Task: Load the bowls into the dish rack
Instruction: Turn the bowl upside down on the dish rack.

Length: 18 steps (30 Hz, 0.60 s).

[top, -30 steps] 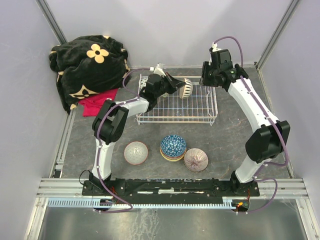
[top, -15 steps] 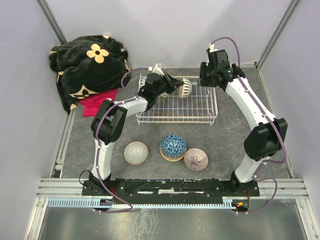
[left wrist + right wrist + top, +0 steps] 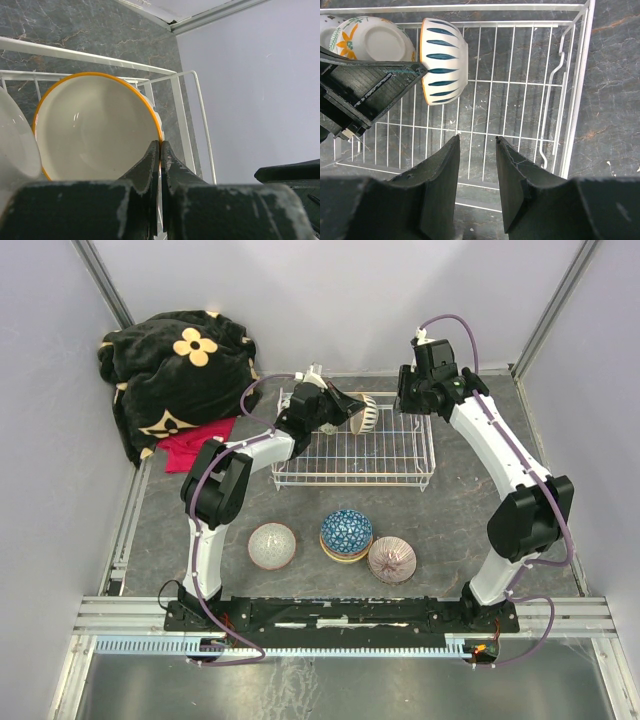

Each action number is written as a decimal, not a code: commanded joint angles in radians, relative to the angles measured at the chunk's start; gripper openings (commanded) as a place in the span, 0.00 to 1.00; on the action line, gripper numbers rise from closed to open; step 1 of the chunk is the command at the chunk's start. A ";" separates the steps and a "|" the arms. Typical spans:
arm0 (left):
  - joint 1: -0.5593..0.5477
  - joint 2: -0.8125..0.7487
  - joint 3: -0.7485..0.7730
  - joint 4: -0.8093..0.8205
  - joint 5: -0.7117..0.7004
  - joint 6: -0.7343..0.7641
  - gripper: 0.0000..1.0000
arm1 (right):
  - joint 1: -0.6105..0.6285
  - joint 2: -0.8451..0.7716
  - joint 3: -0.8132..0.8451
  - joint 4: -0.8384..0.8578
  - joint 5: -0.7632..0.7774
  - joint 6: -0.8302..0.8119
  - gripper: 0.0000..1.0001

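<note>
My left gripper is shut on the orange rim of a white bowl with teal stripes, holding it on edge over the far part of the white wire dish rack. In the left wrist view the fingers pinch the rim of this bowl. The right wrist view shows the striped bowl beside a flower-patterned bowl lying in the rack. My right gripper is open and empty above the rack floor. A pink bowl, a blue bowl on a stack and a purple-white bowl sit on the table.
A black blanket with yellow flowers and a red cloth lie at the far left. Grey walls close in the table on three sides. The right arm's wrist hangs over the rack's far right corner.
My left gripper has carried the striped bowl slightly left and toward the far side of the rack. The right gripper has shifted a little left.
</note>
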 commanded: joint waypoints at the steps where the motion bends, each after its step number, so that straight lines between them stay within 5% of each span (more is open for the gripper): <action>1: 0.012 0.012 0.008 -0.082 -0.005 -0.016 0.03 | 0.006 0.002 0.034 0.025 0.010 -0.005 0.43; 18: 0.000 0.010 0.055 0.015 0.061 -0.072 0.03 | 0.002 0.088 0.070 0.026 0.019 -0.009 0.43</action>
